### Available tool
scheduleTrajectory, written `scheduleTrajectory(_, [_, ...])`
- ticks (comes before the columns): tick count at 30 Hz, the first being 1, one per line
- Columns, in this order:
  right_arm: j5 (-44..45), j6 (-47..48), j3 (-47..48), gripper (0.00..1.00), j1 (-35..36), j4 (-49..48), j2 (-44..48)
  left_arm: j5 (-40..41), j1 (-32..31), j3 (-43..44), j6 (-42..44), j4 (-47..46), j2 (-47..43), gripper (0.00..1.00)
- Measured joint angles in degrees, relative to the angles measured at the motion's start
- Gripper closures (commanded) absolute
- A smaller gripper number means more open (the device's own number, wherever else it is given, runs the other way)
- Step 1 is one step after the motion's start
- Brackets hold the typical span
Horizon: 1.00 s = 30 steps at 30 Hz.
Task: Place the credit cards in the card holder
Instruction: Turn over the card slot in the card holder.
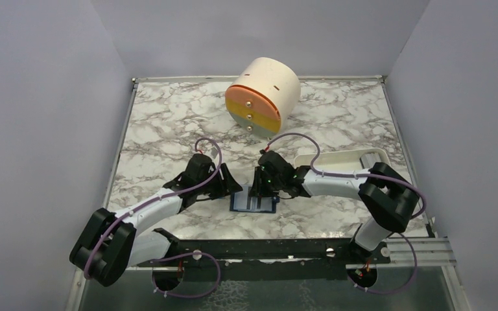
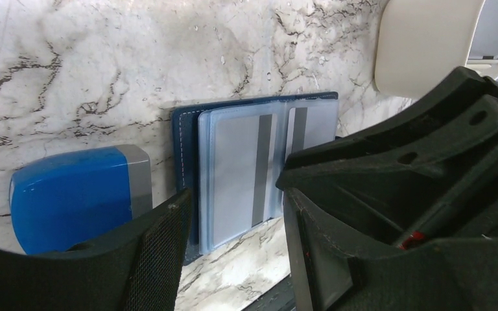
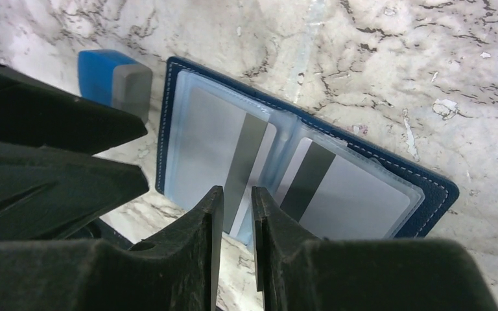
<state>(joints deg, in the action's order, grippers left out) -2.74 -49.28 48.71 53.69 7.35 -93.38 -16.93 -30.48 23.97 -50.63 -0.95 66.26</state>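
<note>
Card holder (image 1: 254, 203) lies open and flat on the marble table (image 1: 168, 129), close to the arms' bases and between the 2 grippers. Lying spread like this likely keeps its sleeves reachable from above. In the top view the left gripper (image 1: 228, 185) sits just beside its left edge and the right gripper (image 1: 259, 188) stands over its far middle. Also there: 1 cream drum (image 1: 272, 81) at the back and 1 white tray (image 1: 337, 159) to the right.

From the left wrist, the left jaws stand spread with nothing between them, probably poised to steady the card holder. 1 blue block (image 2: 71, 194) rests just beside the navy cover. 2 credit cards (image 2: 233, 168) show, each with 1 dark stripe, tucked in the clear sleeves, 1 per half.

From the right wrist, the right fingers (image 3: 201, 240) are nearly pressed together, only a slim gap left, at the near edge by the fold. That suits nudging a card deeper, I judge. Whether they nip a sleeve edge I cannot tell.
</note>
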Motion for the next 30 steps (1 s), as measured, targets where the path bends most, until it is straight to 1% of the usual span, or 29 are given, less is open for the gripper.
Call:
scheduleTrajectory(7, [0.02,0.04,0.0,0.86,0.0,0.0,-2.99,-1.55,0.02,-0.7,0.07,-0.68,-0.02,0.44])
scheduleTrajectory(13, [0.17,0.02,0.04,0.91,-0.02,-0.07,-3.28,-3.13,0.0,-1.09,0.09,-2.86,1.14,0.44])
scheduleTrajectory(25, [0.28,0.04,0.04,0.92,-0.02,-0.15,-3.43,-5.49,0.07,-2.34,-0.11,-7.21,4.17,0.44])
scheduleTrajectory(30, [0.28,0.04,0.04,0.93,-0.02,-0.17,-3.43,-5.81,0.07,-2.36,-0.22,-7.58,4.31,0.44])
